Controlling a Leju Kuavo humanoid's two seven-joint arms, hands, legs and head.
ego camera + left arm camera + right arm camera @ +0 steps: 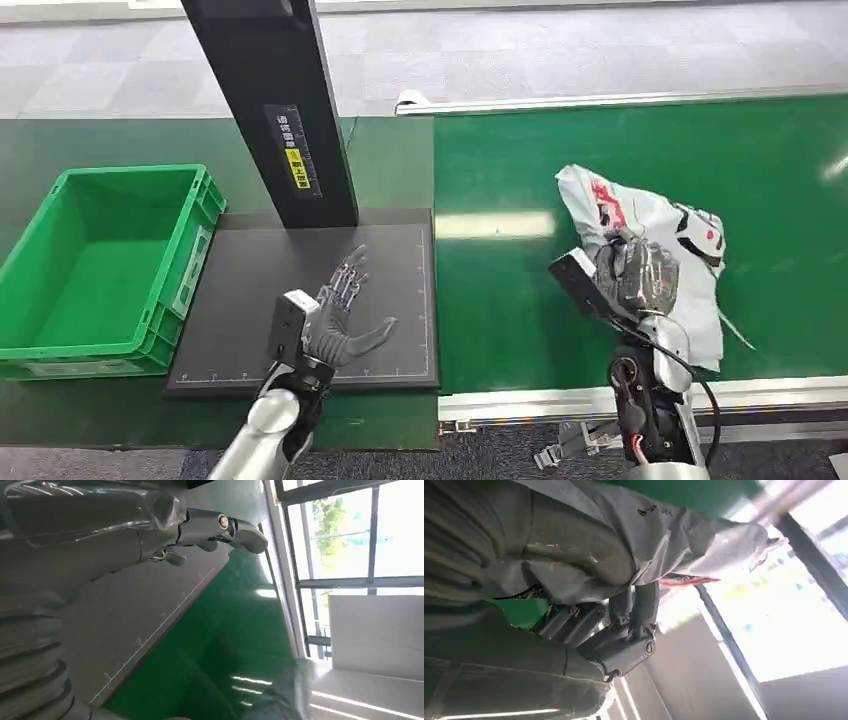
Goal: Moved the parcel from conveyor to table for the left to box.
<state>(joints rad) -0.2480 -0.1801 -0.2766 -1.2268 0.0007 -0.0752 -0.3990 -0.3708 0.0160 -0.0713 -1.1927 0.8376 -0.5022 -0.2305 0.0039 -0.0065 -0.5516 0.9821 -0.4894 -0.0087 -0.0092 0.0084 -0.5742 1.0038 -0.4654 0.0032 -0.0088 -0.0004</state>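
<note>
The parcel (655, 250) is a crumpled white plastic bag with red and black print, held up above the green conveyor belt (500, 300) at the right. My right hand (635, 275) grips its near left part; in the right wrist view the fingers (624, 630) curl into the bag (664, 535). My left hand (345, 320) hovers over the dark mat (250, 290) with fingers spread and nothing in it. The left wrist view shows its thumb (240, 532) over the mat (125, 620).
An empty green crate (100, 265) stands left of the mat. A black post (280, 110) rises from the mat's far edge. The conveyor's metal rail (560, 400) runs along the near side, by my right arm.
</note>
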